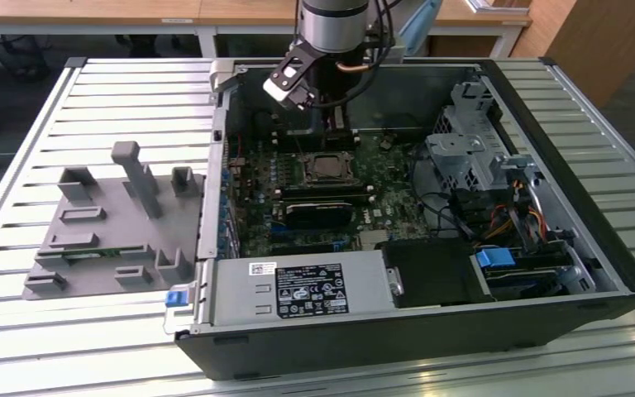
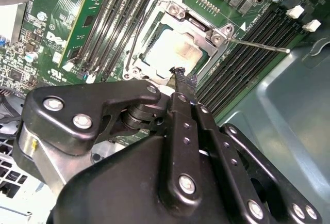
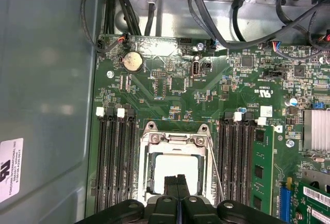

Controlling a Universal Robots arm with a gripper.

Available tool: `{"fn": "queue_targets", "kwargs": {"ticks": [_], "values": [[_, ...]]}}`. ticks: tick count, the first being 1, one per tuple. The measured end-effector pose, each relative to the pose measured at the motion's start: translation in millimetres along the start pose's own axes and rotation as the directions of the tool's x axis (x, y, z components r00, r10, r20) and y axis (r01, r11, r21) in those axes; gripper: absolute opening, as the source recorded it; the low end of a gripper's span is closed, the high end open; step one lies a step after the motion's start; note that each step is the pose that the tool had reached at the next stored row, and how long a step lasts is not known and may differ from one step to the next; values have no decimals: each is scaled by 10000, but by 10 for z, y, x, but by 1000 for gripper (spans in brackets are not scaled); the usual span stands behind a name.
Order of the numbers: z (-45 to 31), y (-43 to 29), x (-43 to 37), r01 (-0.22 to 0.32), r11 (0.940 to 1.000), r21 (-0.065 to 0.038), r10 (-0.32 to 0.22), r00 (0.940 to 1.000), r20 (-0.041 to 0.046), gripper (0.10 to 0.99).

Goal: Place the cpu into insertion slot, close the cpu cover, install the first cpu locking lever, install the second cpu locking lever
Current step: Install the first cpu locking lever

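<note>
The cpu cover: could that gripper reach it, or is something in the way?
Probably yes. The shut gripper hangs just above the cpu cover with nothing between them, and the cables lie well off to one side.

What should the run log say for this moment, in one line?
cpu cover: down over cpu | end effector: shut, nearest cpu | locking lever: latch state unclear
</note>
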State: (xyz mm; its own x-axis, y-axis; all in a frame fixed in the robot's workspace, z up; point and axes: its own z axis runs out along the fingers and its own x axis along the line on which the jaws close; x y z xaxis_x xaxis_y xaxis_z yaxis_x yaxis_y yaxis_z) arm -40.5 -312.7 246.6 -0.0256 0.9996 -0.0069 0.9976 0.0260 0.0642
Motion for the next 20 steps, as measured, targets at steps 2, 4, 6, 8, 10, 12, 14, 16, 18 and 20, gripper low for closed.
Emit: {"fn": "queue_targets", "kwargs": {"ticks": [2, 4, 6, 8, 10, 12, 14, 16, 18, 20], "values": [[-4, 0, 0, 0, 10000, 0, 0, 10000, 0, 106], [-8, 0, 0, -1, 10000, 0, 1, 10000, 0, 106], [-12, 1, 0, 0, 10000, 0, 0, 10000, 0, 106], [-16, 1, 0, 0, 10000, 0, 0, 10000, 0, 106], [-21, 1, 0, 0, 10000, 0, 0, 10000, 1, 106], [-25, 2, 0, 0, 10000, 0, 0, 10000, 0, 106], [-30, 2, 0, 0, 10000, 0, 0, 10000, 0, 106], [-35, 2, 0, 0, 10000, 0, 0, 10000, 1, 106], [-40, 3, 0, 0, 10000, 0, 0, 10000, 0, 106], [-44, 3, 0, 0, 10000, 0, 0, 10000, 0, 106]]}}
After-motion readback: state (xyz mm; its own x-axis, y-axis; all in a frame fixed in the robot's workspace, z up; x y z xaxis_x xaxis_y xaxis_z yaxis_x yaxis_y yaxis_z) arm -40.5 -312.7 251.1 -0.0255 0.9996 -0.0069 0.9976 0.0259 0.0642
